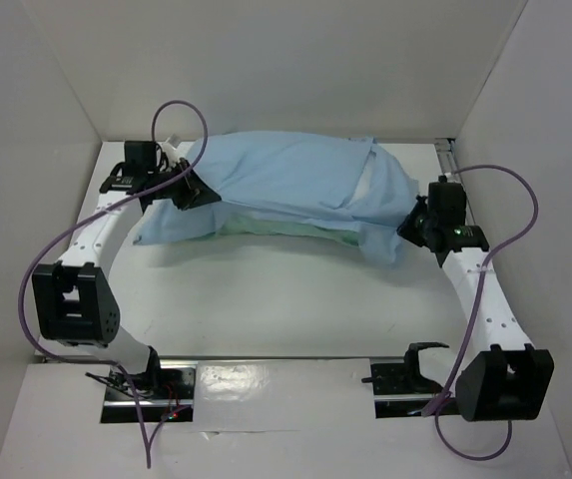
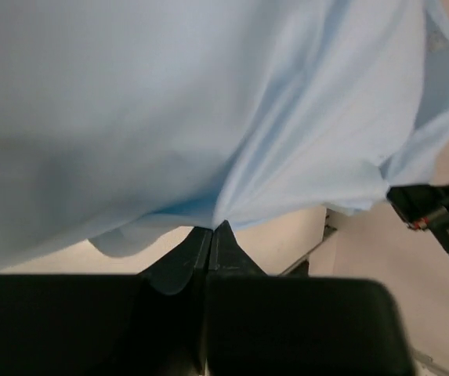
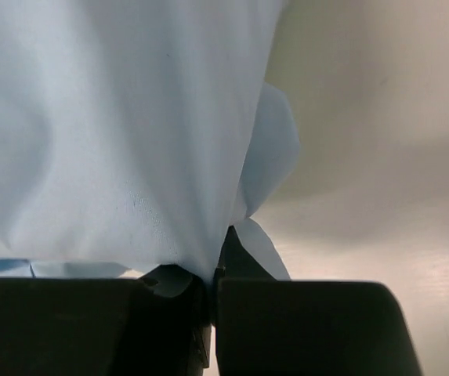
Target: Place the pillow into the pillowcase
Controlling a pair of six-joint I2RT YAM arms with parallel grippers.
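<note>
The light blue pillowcase [image 1: 286, 175] hangs in a long bulging hump across the back of the table, stretched between both arms. A pale green strip [image 1: 276, 229] of it shows along its lower front edge. The pillow is mostly hidden; a patch of white fabric shows near the right end. My left gripper [image 1: 194, 190] is shut on the pillowcase's left end, where the cloth [image 2: 169, 102] puckers into the closed tips [image 2: 211, 227]. My right gripper [image 1: 410, 225] is shut on the right end, with a fold of cloth [image 3: 114, 117] pinched between its fingers [image 3: 220, 270].
White walls enclose the table on three sides. A metal rail [image 1: 448, 150] runs at the back right corner. The arm bases and a metal strip [image 1: 266, 361] sit along the near edge. The right arm's wrist [image 2: 443, 223] shows in the left wrist view.
</note>
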